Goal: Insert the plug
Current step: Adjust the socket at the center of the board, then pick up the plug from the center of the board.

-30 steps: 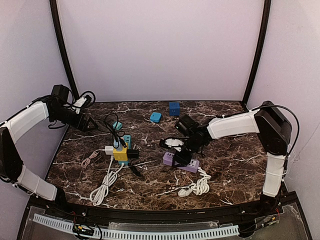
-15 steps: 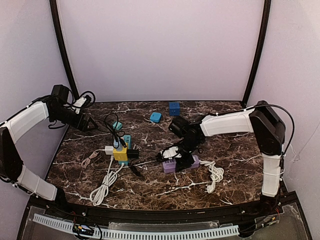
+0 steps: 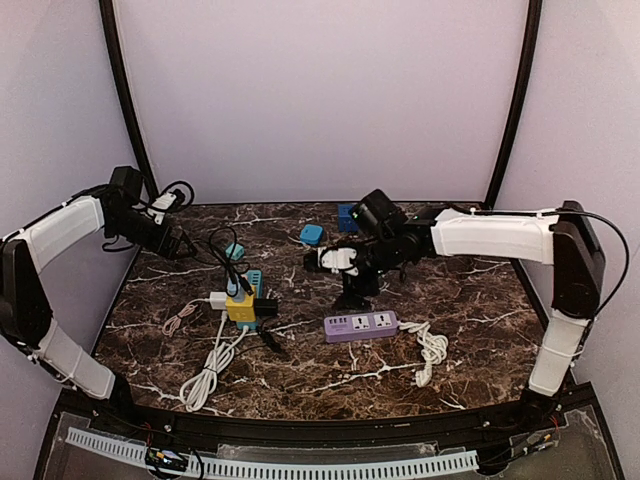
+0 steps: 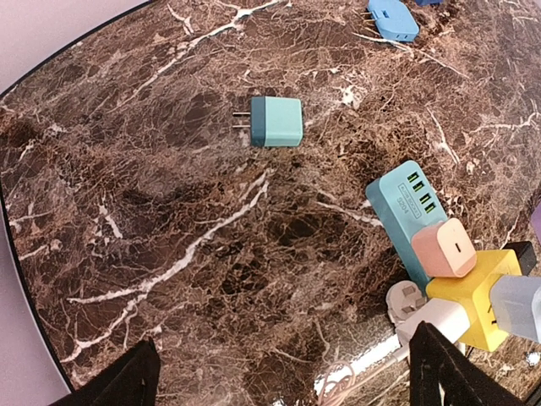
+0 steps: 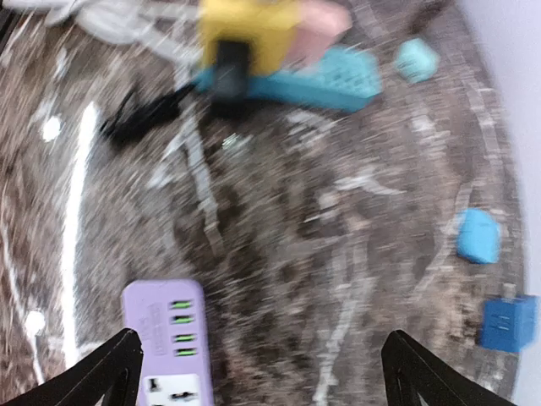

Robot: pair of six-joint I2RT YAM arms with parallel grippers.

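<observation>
The right end effector (image 3: 340,265) has released the purple power strip (image 3: 361,325) and lifted back toward the far side of the desk (image 3: 480,300), jaws now spread wide. The strip, slanted a second ago, now lies nearly level and uncovered, and its white cord (image 3: 430,350) has shifted to the right, still bundled.

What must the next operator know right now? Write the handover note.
Left gripper: open, empty, hovering near the loose teal plug.
Right gripper: open, empty, just behind the purple power strip.
The strip lies flat on the table, its white cord trailing right. Nothing visibly plugged into it.
Left to do: grasp a plug and insert it.
</observation>
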